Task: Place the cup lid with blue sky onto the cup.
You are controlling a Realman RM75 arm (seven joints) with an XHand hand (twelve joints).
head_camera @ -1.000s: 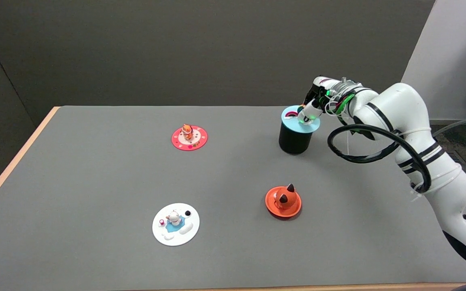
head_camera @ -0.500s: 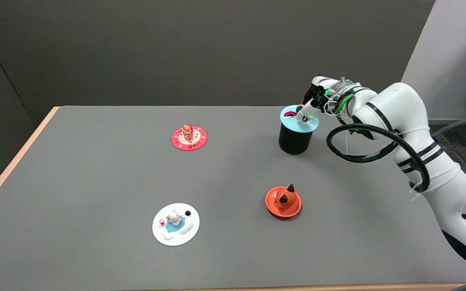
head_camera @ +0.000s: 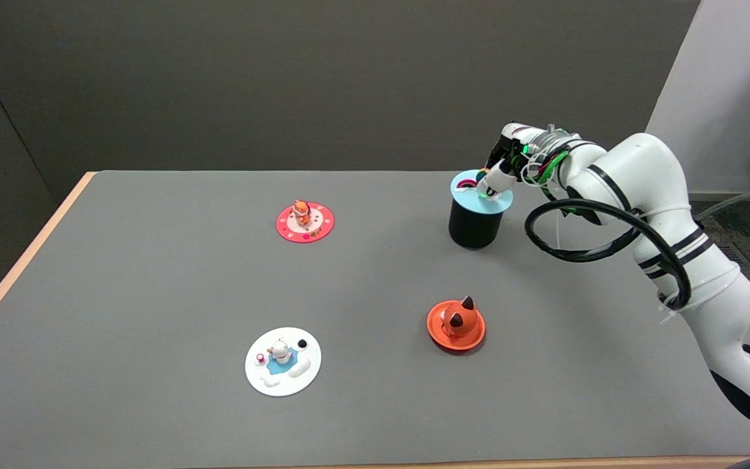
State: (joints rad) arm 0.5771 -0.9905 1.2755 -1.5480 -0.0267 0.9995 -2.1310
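The table (head_camera: 153, 293) top looks matt grey, edged in pale wood; beside it, the right arm (head_camera: 674, 215) shows glossy white plastic.

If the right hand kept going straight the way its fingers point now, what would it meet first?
The right hand points down and toward the picture's left, its fingers already at the light blue lid on the black cup. Going on, it would press into that lid first, though whether it already touches is unclear.

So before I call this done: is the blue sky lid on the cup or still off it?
On. The light blue lid lies across the black cup's top, roughly level. The right hand still touches its knob, so it isn't released.
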